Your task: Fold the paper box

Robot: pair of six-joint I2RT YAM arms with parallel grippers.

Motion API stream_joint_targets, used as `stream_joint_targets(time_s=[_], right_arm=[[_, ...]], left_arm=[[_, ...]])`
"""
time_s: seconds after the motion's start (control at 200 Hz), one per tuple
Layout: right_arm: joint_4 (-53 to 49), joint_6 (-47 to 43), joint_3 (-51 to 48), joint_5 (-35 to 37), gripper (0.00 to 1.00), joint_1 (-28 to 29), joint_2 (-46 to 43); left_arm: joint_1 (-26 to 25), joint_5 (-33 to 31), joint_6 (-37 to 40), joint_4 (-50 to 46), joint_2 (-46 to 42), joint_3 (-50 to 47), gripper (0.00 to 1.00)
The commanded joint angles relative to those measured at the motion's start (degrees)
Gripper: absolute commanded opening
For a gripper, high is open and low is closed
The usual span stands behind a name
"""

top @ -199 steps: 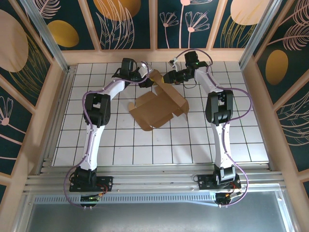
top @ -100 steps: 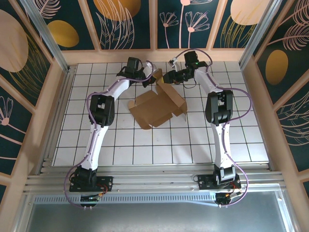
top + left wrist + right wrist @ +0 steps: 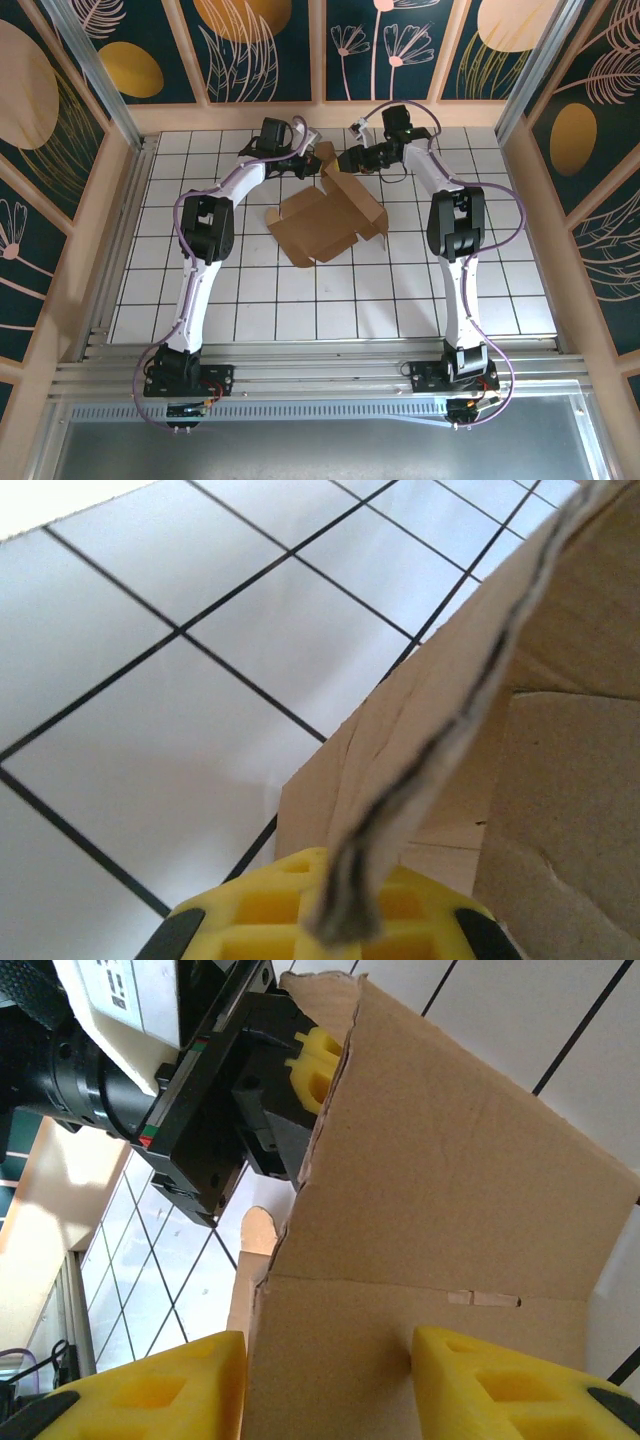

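The brown paper box (image 3: 325,220) lies half-unfolded on the white tiled table, its back panel raised between the two arms. My left gripper (image 3: 310,162) is shut on the edge of the raised flap (image 3: 450,710), whose thin edge runs down into the yellow jaws of my left gripper (image 3: 340,920). From the right wrist, one of those fingers (image 3: 318,1065) shows at the flap's torn edge. My right gripper (image 3: 347,160) is open, and the cardboard panel (image 3: 440,1190) stands between the wide-apart fingers of my right gripper (image 3: 328,1350).
The white tiled floor (image 3: 250,300) stretches free in front of and beside the box. Wooden walls with painted panels (image 3: 320,110) close in the back and sides. A metal rail (image 3: 320,375) runs along the near edge by the arm bases.
The left gripper has turned and closed, and the back flap has barely changed. The right arm has barely moved.
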Motion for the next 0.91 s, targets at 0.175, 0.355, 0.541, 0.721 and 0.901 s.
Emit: stream_joint_targets(time_s=[0.175,0.355,0.541,0.721,0.901], right_arm=[[-0.86,0.83,-1.38,2.44,0.47,0.93,-2.5],[-0.77,1.25,-1.31,4.42,0.47,1.11,-2.21],[-0.9,1.49,-1.56,5.21,0.47,1.5,-2.3],[-1.0,3.67,-1.45,3.85,0.6,1.55,-3.14],[-2.48,4.21,-4.13,0.12,0.69,0.86,-6.4]], left_arm=[[0.01,-13.97,-3.13,-12.35,-5.1,3.91,0.0],[0.04,-9.86,-13.06,-14.44,-6.07,5.1,0.0],[-0.03,-4.95,-22.17,-17.48,-6.67,4.19,0.0],[0.01,-8.14,-19.9,-13.61,-12.38,-5.44,0.0],[-0.02,-11.44,-14.79,-8.17,-14.06,-10.13,0.0]])
